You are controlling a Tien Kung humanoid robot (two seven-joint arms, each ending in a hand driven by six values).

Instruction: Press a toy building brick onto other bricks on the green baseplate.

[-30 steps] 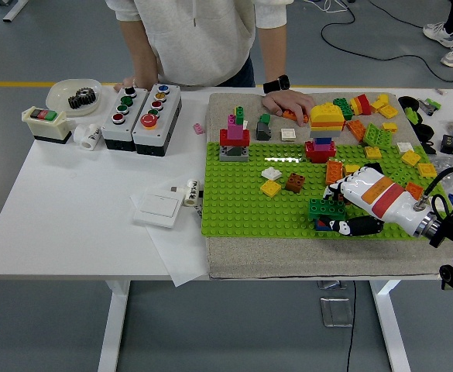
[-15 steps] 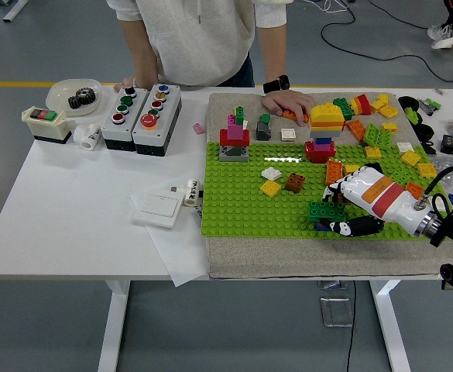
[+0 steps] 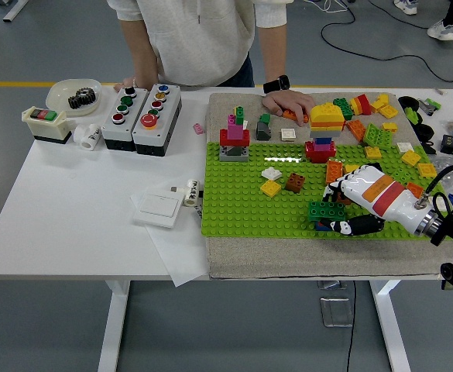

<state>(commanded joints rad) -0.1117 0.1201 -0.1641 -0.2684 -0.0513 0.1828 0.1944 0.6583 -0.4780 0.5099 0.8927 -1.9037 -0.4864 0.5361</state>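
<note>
The green baseplate (image 3: 241, 201) lies on a grey cloth with several small brick builds on it. Among them are a red and pink stack (image 3: 235, 138) and a yellow-topped stack (image 3: 325, 124). My right hand (image 3: 341, 209), white with black fingers, reaches in from the right edge. It is shut on a dark green brick (image 3: 326, 211) low over the plate's front right part. A small blue piece shows just under that brick. Yellow (image 3: 271, 187), brown (image 3: 294, 183) and white (image 3: 272, 173) bricks sit to its left. The left arm is out of view.
A person stands at the far side, with one hand (image 3: 288, 102) resting on the cloth by the loose bricks (image 3: 373, 116) and the other behind the button boxes (image 3: 141, 110). A bowl with a gear (image 3: 74, 96), a switch plate (image 3: 158, 207) and paper lie to the left.
Almost nothing: my right hand and the dark green brick stay at the same spot, with the wrist shifting only slightly. The person's hands have not moved.
</note>
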